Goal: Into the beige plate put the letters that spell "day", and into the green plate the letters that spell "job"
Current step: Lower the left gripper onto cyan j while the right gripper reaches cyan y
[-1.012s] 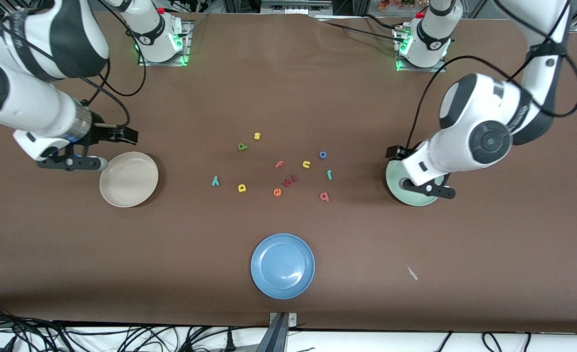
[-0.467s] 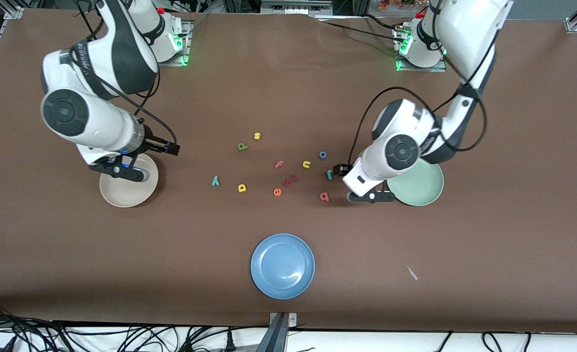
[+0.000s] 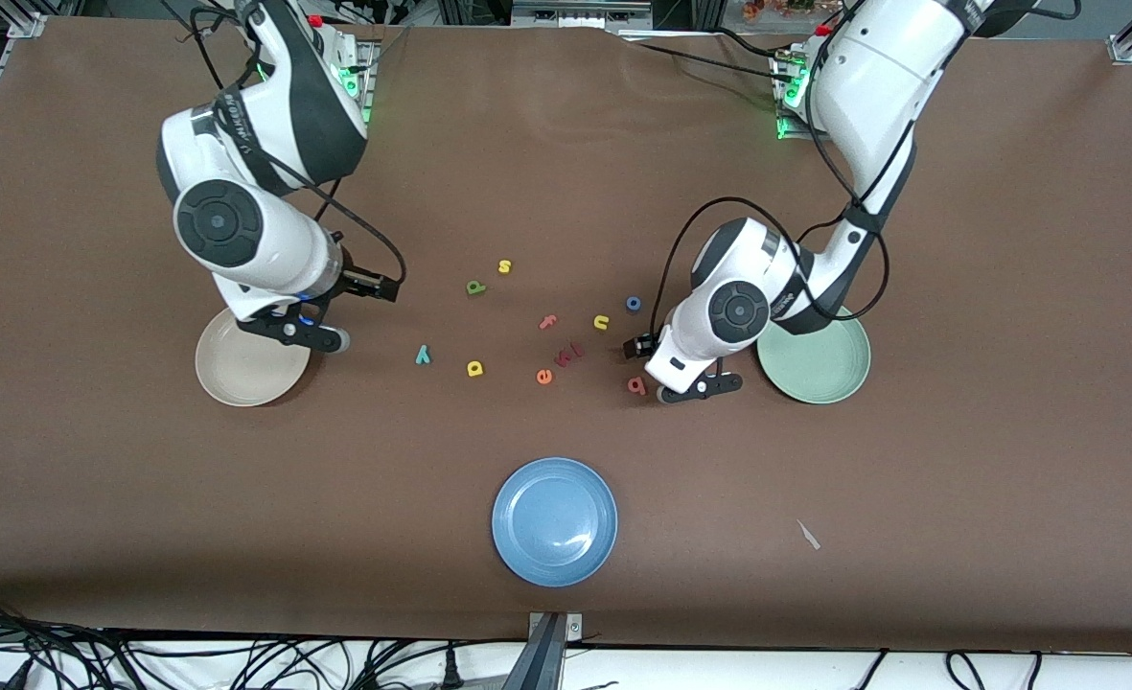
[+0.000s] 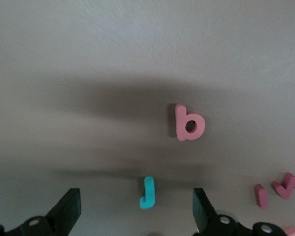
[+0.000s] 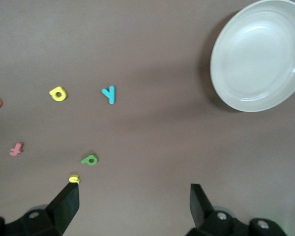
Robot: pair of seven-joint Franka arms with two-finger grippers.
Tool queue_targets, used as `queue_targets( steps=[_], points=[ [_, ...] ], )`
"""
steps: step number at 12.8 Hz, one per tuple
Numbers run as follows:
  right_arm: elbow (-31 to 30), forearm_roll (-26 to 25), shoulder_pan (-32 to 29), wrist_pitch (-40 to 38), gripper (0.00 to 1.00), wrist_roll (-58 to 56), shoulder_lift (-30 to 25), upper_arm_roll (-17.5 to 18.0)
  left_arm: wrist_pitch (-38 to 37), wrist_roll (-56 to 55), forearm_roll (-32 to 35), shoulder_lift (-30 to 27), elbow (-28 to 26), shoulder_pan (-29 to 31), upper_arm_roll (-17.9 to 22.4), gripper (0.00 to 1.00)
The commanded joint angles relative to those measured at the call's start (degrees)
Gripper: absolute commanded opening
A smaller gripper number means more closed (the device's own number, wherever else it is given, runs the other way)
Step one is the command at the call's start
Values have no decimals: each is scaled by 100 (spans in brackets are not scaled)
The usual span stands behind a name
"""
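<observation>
Beige plate [image 3: 240, 372] sits at the right arm's end of the bench, with the right gripper [image 3: 309, 333] spread wide over its rim at about two o'clock. Teal y [image 3: 422, 356], yellow a [image 3: 474, 368] and olive d [image 3: 474, 287] lie on bare brown bench toward the middle. Pinkish b [image 3: 635, 385] lies just beside the left gripper [image 3: 698, 388], also spread, with teal j [image 4: 148, 192] between its fingers. Blue o [image 3: 633, 304] sits at eleven o'clock from it, the green plate [image 3: 820, 364] at three o'clock.

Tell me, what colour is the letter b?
Pinkish red. The letter b shows best in the left wrist view.
</observation>
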Motion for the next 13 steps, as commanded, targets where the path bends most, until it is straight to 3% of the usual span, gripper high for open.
queue_targets(
  steps=[1, 4, 9, 11, 13],
  points=[
    [42, 103, 205, 190, 100, 55, 189, -33, 376, -168, -22, -68, -400, -162, 15, 100],
    [-2, 85, 364, 645, 100, -15, 391, -33, 368, -81, 5, -68, -506, -162, 15, 100],
    [-617, -2, 434, 2587, 100, -6, 978, -42, 297, 488, 14, -129, -462, -118, -107, 100],
    [-547, -212, 434, 3115, 100, -24, 1401, -42, 306, 675, 179, -129, -462, -109, -143, 90],
    [-582, -266, 373, 3117, 100, -233, 1429, -51, 306, 676, 802, -103, -462, -118, -143, 79]
  ],
)
